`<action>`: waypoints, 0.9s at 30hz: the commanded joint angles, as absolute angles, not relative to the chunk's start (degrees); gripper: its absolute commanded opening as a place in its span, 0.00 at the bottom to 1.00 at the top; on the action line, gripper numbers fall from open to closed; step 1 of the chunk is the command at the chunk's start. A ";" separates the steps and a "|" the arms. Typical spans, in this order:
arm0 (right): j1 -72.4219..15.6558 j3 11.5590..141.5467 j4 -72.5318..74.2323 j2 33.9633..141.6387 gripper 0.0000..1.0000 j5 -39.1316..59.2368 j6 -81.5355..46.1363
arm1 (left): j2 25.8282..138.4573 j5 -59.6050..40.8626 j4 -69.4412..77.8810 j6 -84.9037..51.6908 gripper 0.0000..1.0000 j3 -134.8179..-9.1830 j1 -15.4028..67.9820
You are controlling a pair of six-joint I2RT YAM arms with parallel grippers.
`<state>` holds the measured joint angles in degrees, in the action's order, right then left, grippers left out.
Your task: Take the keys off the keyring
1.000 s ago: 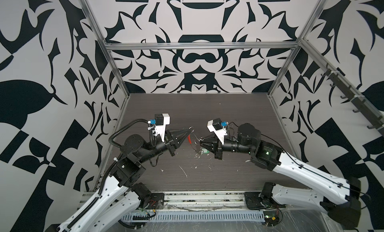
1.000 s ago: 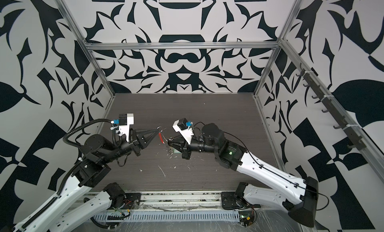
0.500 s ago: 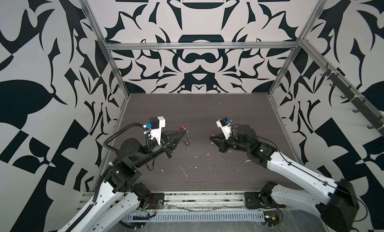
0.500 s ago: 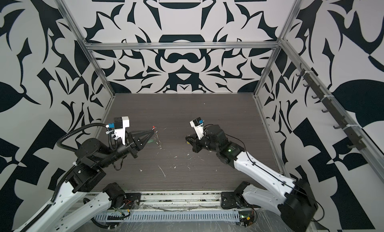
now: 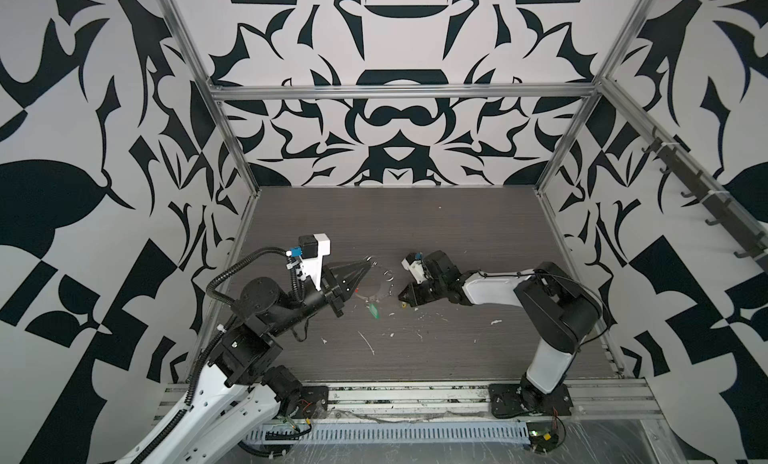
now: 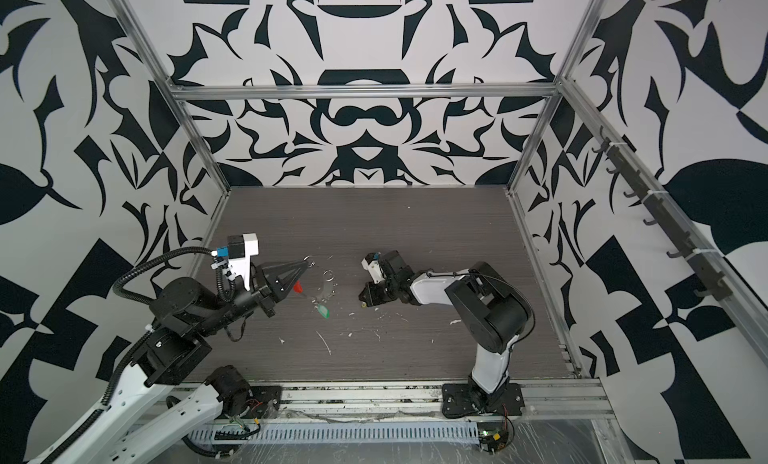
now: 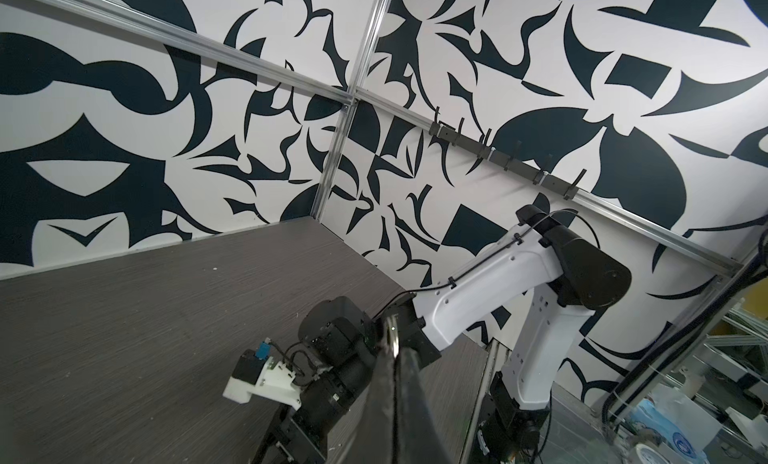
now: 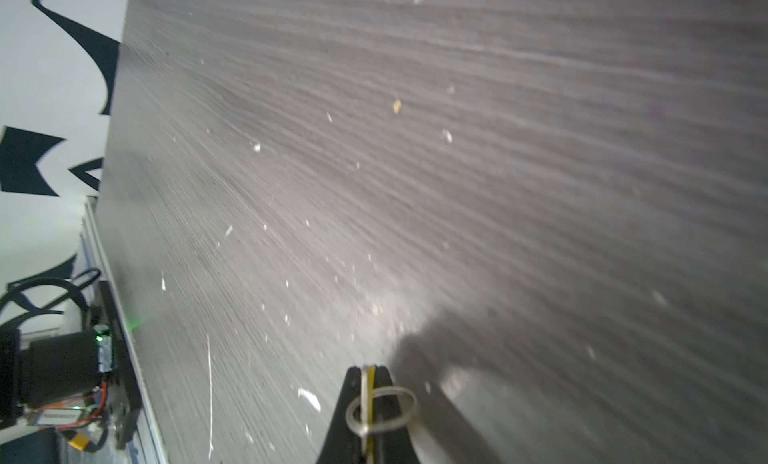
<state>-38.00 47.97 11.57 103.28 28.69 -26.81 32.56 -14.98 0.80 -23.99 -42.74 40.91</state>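
Observation:
My left gripper (image 5: pixel 369 266) (image 6: pixel 306 265) is shut on the top of the keyring (image 6: pixel 297 288), a thin dark hoop with a red key on it that hangs below its tips. In the left wrist view a silver ring (image 7: pixel 391 337) pokes out of the shut left gripper (image 7: pixel 392 351). A green key (image 5: pixel 375 311) (image 6: pixel 323 312) dangles from the hoop's low end. Small silver rings (image 5: pixel 388 274) sit on the hoop. To the right and clear of the hoop, my right gripper (image 5: pixel 402 299) (image 6: pixel 363 301) (image 8: pixel 369 370) is low over the table. It is shut on the yellow key (image 8: pixel 373 378), whose own silver ring (image 8: pixel 401 395) sticks out.
White scraps (image 5: pixel 368 343) and specks (image 8: pixel 309 399) litter the dark wood table (image 5: pixel 415 233). Patterned walls with aluminium posts (image 5: pixel 232 158) close in three sides. A rail of hooks (image 5: pixel 706 200) runs along the right wall. The right arm's elbow (image 5: pixel 557 304) stands raised at the right.
The right arm has folded back, and its gripper has drawn away from the hoop and dropped toward the table with the yellow key. The left gripper with the keyring has barely shifted.

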 commanded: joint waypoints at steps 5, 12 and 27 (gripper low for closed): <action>-38.41 48.10 15.04 104.65 0.23 24.42 -28.83 | 31.29 -15.12 0.89 -23.91 0.00 -41.93 41.13; -38.54 46.14 13.28 100.03 0.66 19.05 -28.12 | 30.98 -14.94 0.61 -23.91 0.00 -41.77 41.13; -38.94 43.83 4.47 71.08 0.71 11.87 -24.17 | 31.61 -15.50 0.96 -24.44 0.00 -43.79 41.14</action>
<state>-38.63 43.72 5.89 75.42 12.99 -26.41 31.59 -15.00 -0.32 -24.16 -42.24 40.91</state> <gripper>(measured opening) 0.714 0.047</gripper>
